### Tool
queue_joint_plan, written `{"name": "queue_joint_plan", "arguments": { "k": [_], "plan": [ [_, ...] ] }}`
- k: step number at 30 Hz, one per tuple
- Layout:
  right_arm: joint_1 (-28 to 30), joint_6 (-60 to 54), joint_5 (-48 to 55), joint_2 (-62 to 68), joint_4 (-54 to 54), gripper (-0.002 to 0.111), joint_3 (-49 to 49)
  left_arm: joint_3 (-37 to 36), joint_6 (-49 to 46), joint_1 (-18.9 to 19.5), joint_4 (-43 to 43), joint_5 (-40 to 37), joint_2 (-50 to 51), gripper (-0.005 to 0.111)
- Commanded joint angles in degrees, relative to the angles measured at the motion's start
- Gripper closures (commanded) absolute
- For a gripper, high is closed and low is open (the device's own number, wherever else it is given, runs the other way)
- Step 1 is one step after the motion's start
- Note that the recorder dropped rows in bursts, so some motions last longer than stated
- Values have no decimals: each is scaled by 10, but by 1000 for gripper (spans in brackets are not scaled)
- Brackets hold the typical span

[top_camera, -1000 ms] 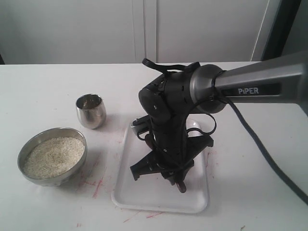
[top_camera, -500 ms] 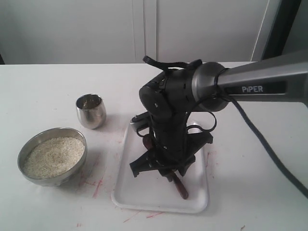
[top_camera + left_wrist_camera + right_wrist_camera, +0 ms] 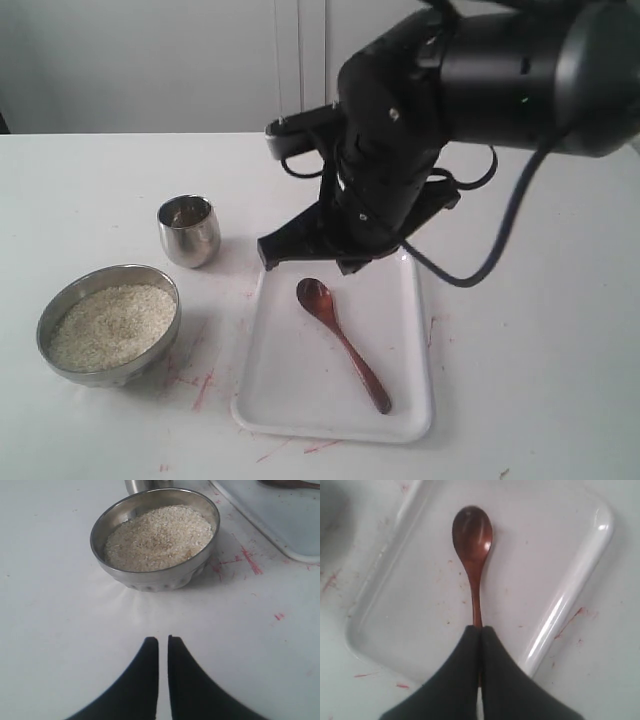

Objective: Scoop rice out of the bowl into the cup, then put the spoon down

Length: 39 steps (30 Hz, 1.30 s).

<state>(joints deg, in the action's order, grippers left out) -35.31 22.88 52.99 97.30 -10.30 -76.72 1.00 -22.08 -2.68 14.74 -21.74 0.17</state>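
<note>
Well, the white bench (image 3: 100,180) carries everything, and it is flecked with small red marks around the tray and the bowl. My right arm (image 3: 500,70) comes next in bulk: it hangs above the far end of the tray, clear of what lies under it.

The white rectangular tray (image 3: 290,385) sits right of the middle of the bench, its long sides running from far to near in the exterior view. The bowl (image 3: 110,375), dull grey metal, stands well to the left of it, with the rice (image 3: 110,325) inside reaching close to the rim.

The spoon (image 3: 347,349) lies flat on the tray with its hollow facing up. Its long axis runs on a diagonal: the oval end points to the tray's far left, toward the side where the cup stands, and the slim handle slants to the near right corner. The handle tip stops short of the tray's rim.

The cup (image 3: 189,232), shiny steel, stands upright on the bench beyond the bowl and just off the tray's far left corner, touching neither.

My right tool (image 3: 480,628) is closed, fingers pressed together and holding nothing; the spoon's handle runs beneath them. My left tool (image 3: 163,639) hovers over bare bench near the bowl, its fingers drawn to a thin slit, empty.
</note>
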Motion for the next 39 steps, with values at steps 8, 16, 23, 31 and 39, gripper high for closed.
{"name": "queue_joint_plan", "arguments": {
  "k": [8, 16, 23, 31, 39],
  "plan": [
    [4, -34, -128, -183, -3, 108, 109, -3, -2, -3, 6, -1, -2, 92],
    [4, -72, -180, -312, 0, 108, 188, -3, -2, -3, 6, -1, -2, 92],
    [4, -77, -224, -420, 1, 108, 252, -3, -2, -3, 6, -1, -2, 92],
    [4, -77, -266, -544, 3, 108, 330, -3, -2, -3, 6, -1, -2, 92],
    [4, -77, -290, -670, 3, 108, 422, -3, -2, -3, 6, -1, -2, 92]
  ]
}}
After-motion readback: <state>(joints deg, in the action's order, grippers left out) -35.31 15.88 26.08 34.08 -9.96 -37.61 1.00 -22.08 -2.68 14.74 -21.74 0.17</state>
